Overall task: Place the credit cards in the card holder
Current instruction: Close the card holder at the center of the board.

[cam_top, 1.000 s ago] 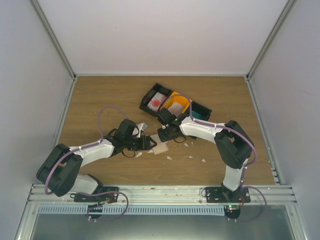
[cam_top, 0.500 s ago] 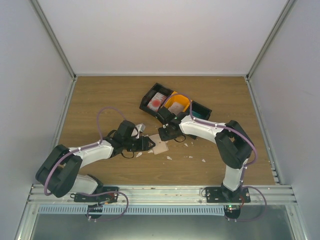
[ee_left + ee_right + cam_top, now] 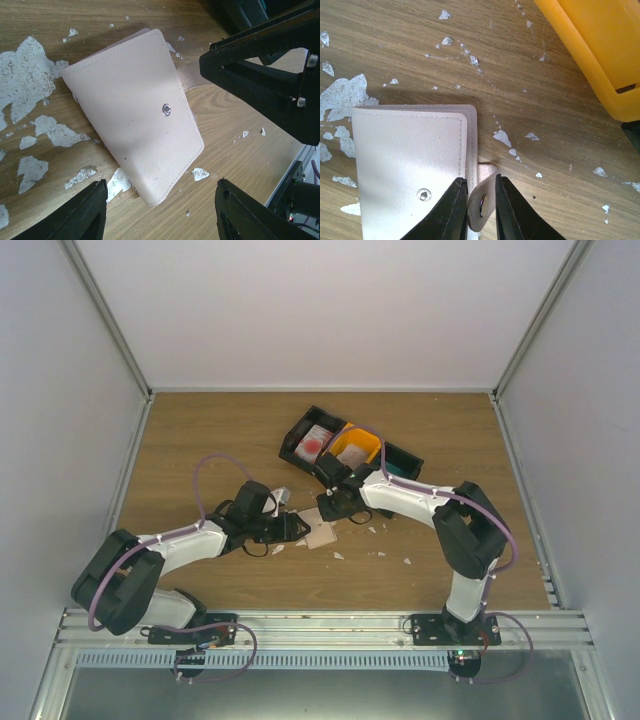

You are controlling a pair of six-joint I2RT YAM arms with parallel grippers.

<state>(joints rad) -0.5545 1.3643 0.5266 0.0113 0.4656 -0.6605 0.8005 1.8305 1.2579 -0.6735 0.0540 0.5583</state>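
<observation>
The card holder (image 3: 320,534) lies flat on the table (image 3: 200,440) between my grippers. My left gripper (image 3: 296,528) sits just left of it. My right gripper (image 3: 328,512) is at its far right corner, with the snap tab (image 3: 482,202) between the fingers. Behind the card holder stands a row of bins (image 3: 290,452), with a credit card (image 3: 314,443) in the leftmost. Scraps (image 3: 338,556) lie before it and to its right.

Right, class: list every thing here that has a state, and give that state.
holder: closed, flat on table.
tab: unsnapped, pinched in right gripper.
left gripper: open, over holder.
red-marked card: lying in black bin.
</observation>
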